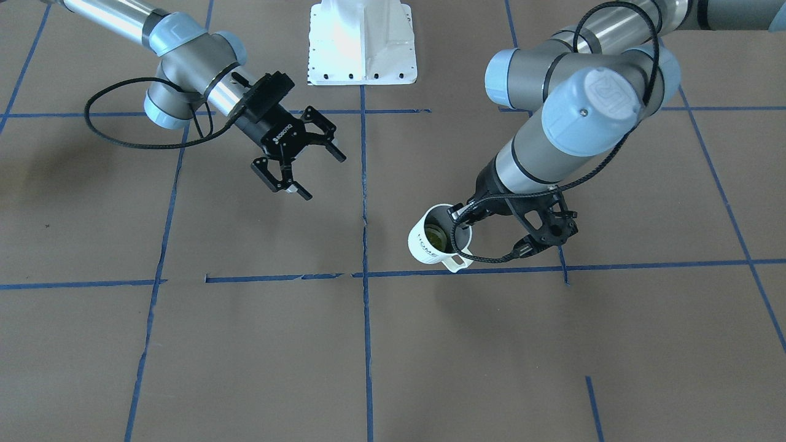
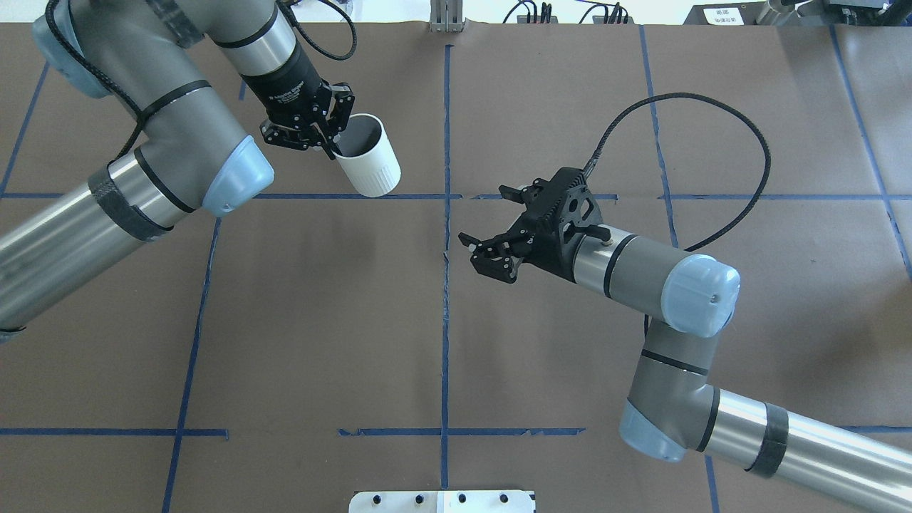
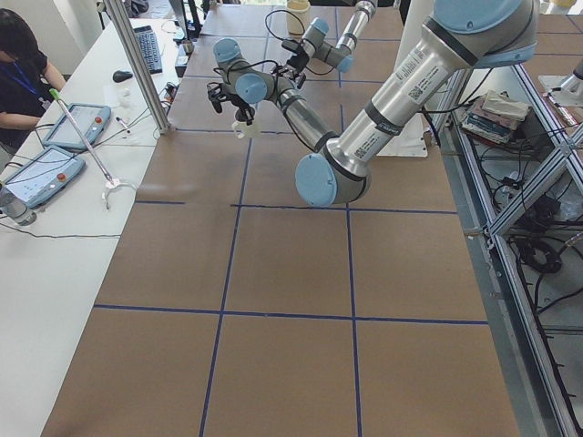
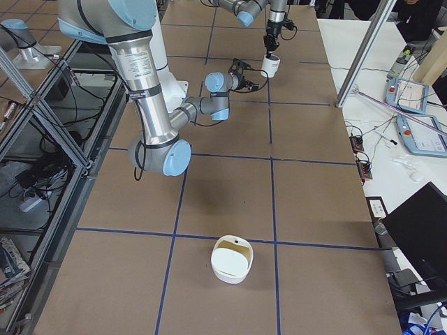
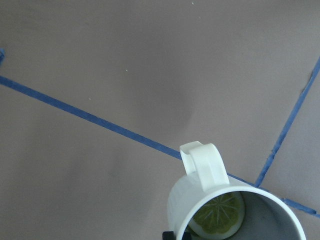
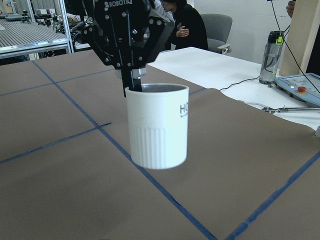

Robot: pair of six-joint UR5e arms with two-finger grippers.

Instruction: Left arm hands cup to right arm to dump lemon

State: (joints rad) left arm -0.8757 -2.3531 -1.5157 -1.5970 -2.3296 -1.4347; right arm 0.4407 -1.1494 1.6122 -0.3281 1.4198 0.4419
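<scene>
My left gripper (image 2: 331,146) is shut on the rim of the white ribbed cup (image 2: 367,162) and holds it above the table, slightly tilted. It also shows in the front view (image 1: 460,213) with the cup (image 1: 430,242). The yellow-green lemon (image 1: 437,236) lies inside the cup. The left wrist view shows the cup (image 5: 200,210), its handle (image 5: 202,165) and the lemon (image 5: 217,216). My right gripper (image 2: 484,214) is open and empty, apart from the cup, to its right in the overhead view. The right wrist view faces the cup (image 6: 157,125) hanging from the left gripper (image 6: 132,75).
The white robot base (image 1: 362,43) stands at the table's robot side. A white bowl (image 4: 232,258) sits on the table towards the robot's right end. A side table with tablets (image 3: 73,127) and an operator lies beyond the far edge.
</scene>
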